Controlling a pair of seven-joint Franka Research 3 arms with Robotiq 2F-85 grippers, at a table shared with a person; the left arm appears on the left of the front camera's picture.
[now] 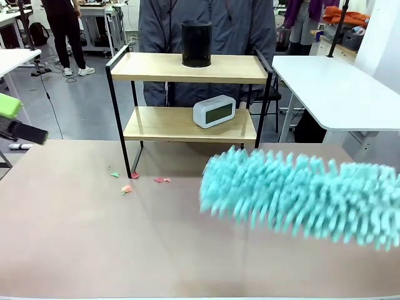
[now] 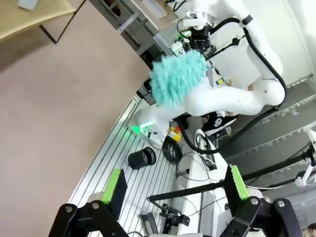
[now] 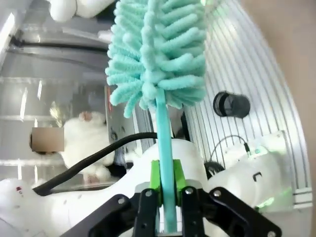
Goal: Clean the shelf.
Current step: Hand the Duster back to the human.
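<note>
The shelf (image 1: 187, 67) stands at the table's far side, two wooden boards in a black frame; one corner of it (image 2: 29, 19) shows in the left wrist view. A fluffy teal duster (image 1: 300, 190) hovers blurred over the table's front right, in front of the shelf and apart from it. My right gripper (image 3: 165, 185) is shut on the duster's thin teal handle (image 3: 163, 133), with the head (image 3: 153, 49) above it. The left gripper (image 2: 175, 185) is open and empty beyond the table's edge, far from the duster (image 2: 175, 79); it (image 1: 15, 119) shows at the far left.
A black cylinder (image 1: 197, 44) stands on the top board and a white alarm clock (image 1: 214, 111) on the lower one. Small paper scraps (image 1: 127, 188) lie on the table by the shelf's left front leg. A person stands behind the shelf.
</note>
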